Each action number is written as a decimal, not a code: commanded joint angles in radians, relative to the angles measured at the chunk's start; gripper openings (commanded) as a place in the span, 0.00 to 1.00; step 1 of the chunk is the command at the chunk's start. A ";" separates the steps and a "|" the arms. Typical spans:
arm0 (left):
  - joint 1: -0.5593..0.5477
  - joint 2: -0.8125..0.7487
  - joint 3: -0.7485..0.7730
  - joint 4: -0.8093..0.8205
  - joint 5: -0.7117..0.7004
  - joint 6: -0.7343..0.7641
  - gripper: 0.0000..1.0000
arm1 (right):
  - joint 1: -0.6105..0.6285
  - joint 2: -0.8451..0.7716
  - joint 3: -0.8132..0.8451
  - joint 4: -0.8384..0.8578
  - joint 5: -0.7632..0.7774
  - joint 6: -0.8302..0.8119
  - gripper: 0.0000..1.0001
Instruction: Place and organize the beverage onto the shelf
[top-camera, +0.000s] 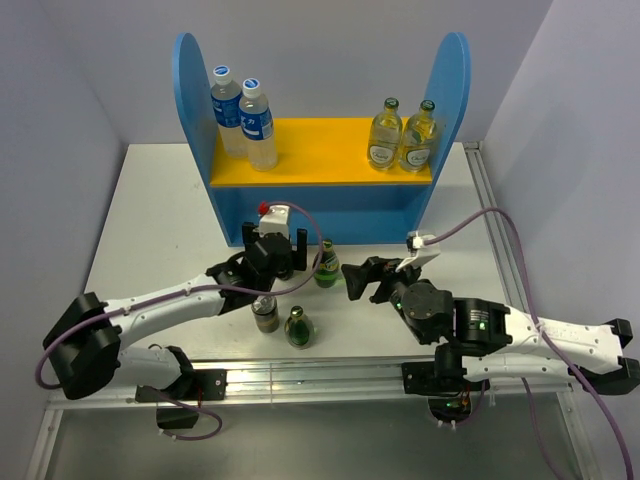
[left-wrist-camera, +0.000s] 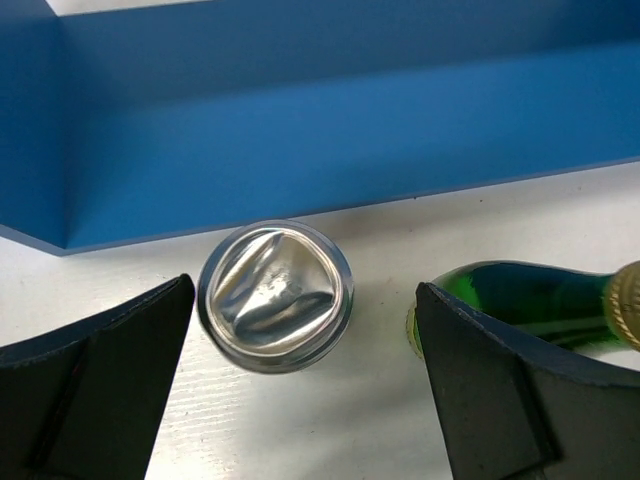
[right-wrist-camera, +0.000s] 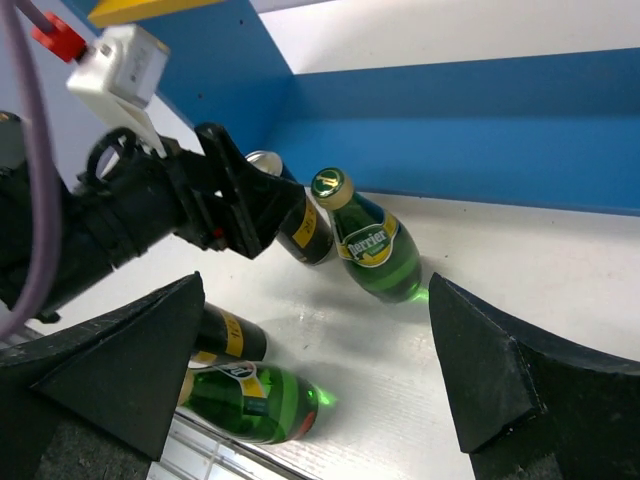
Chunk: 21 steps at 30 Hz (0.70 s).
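Observation:
The shelf stands at the back, blue with a yellow upper board. On that board are two clear water bottles at the left and two yellowish glass bottles at the right. My left gripper is open and looks down on a silver-topped can between its fingers, not touching it. That dark can stands beside a green Perrier bottle. My right gripper is open and empty, a little right of the Perrier bottle.
A second dark can and a second green bottle stand nearer the front edge. The shelf's blue lower level lies just beyond the left gripper. A metal rail runs along the table's near edge.

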 joint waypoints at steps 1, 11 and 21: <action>0.003 0.024 0.000 0.093 0.001 -0.024 0.99 | 0.007 -0.036 -0.014 -0.051 0.056 0.031 1.00; 0.004 0.087 -0.057 0.136 -0.034 -0.056 0.99 | 0.007 -0.056 -0.023 -0.092 0.072 0.046 1.00; 0.016 0.099 -0.120 0.219 -0.047 -0.081 0.93 | 0.007 -0.041 -0.032 -0.114 0.070 0.080 1.00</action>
